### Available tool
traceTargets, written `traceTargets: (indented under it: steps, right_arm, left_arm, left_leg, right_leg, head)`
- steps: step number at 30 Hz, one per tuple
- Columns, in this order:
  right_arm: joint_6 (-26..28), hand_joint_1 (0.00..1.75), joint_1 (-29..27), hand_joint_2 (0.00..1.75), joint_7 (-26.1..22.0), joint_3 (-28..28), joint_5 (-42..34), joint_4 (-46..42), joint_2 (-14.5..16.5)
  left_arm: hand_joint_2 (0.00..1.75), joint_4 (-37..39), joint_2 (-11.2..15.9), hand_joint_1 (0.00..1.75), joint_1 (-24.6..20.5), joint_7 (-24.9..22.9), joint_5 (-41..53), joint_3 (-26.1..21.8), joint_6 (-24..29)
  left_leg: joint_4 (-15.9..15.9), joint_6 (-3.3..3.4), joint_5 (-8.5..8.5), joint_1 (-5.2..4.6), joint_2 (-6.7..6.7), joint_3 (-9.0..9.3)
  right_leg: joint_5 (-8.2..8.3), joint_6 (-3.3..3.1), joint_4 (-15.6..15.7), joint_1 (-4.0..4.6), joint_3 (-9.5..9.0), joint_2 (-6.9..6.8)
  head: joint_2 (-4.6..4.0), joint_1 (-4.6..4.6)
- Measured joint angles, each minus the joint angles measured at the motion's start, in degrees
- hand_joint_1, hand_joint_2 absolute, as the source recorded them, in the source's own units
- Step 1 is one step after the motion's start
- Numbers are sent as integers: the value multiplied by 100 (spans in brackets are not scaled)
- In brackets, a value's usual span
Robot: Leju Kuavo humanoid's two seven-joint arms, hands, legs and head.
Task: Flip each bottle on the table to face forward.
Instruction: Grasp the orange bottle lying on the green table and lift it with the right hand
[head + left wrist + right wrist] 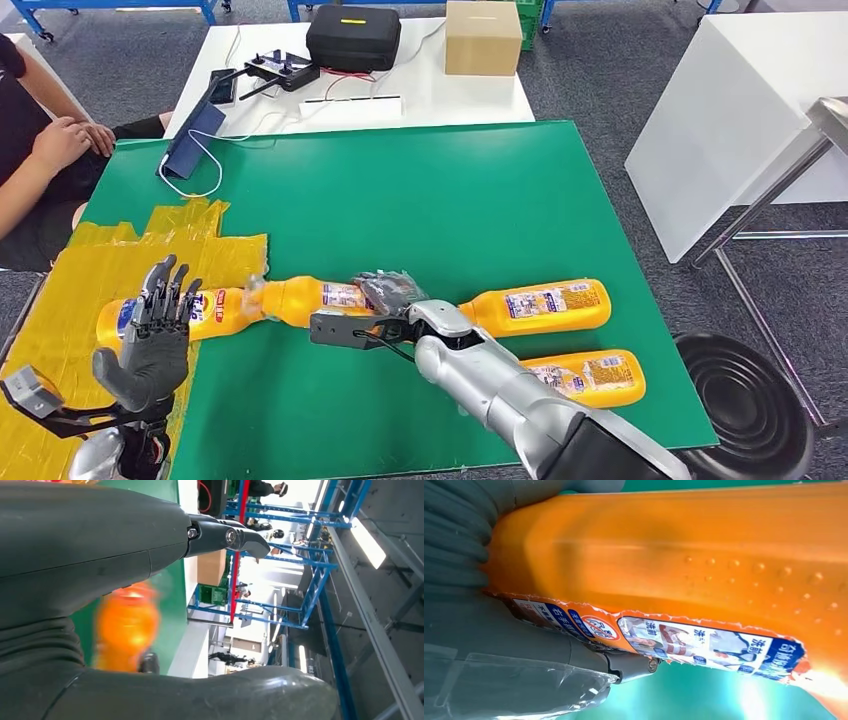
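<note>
Several orange bottles lie on their sides on the green table. My right hand grips the second bottle near its base; in the right wrist view this bottle shows its torn label close up, with my fingers wrapped on it. The leftmost bottle lies on the yellow tape patch, partly behind my left hand, which is raised with fingers spread and holds nothing. The left wrist view shows a blurred bottle past that hand. Two more bottles lie to the right, labels up.
A person sits at the table's left edge. A blue tablet with a white cable lies at the far left corner. Behind stands a white table with a black case, a cardboard box and a controller. A white table and a black round stool stand to the right.
</note>
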State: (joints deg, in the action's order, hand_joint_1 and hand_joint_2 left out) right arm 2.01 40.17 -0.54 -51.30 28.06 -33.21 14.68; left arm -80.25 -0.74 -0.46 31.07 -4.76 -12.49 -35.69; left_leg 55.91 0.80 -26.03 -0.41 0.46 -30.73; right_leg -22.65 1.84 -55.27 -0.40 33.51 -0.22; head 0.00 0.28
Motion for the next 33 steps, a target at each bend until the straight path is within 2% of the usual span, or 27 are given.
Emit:
traceTargets:
  steps: [2,8,13,26,33]
  right_arm:
    - [229,175,-232,175,-186,295,-130,-501,-15]
    - [332,175,-974,175,-366,1012,-408,-2232,-52]
    - [333,175,-1314,175,-468,1212,-516,-2947,-50]
    - [257,175,-1480,175,-538,1319,-589,-3336,-19]
    - [-222,175,-1401,175,-452,867,-709,-3081,375]
  left_arm:
    - [175,-161,-27,0,161,-67,-103,-71,38]
    - [175,-662,-241,0,579,-432,-244,-249,333]
    - [175,-903,-390,0,692,-528,-371,-262,413]
    - [175,-1059,-501,0,740,-556,-396,-311,453]
    - [175,-1183,-598,0,772,-569,-296,-180,518]
  left_leg:
    - [0,-1,-2,0,5,-10]
    - [0,-1,-3,-1,-3,-34]
    - [0,0,-4,-2,-1,-35]
    - [0,0,-3,1,-1,-36]
    - [-1,-1,-3,3,0,-40]
  right_leg:
    - [0,0,0,0,15,4]
    - [-2,0,2,1,35,-1]
    - [-1,0,2,0,35,-1]
    - [-1,0,2,0,35,0]
    - [-2,0,2,0,39,0]
  head:
    - [0,-2]
    - [1,-2]
    - [1,-1]
    - [1,-1]
    - [0,-2]
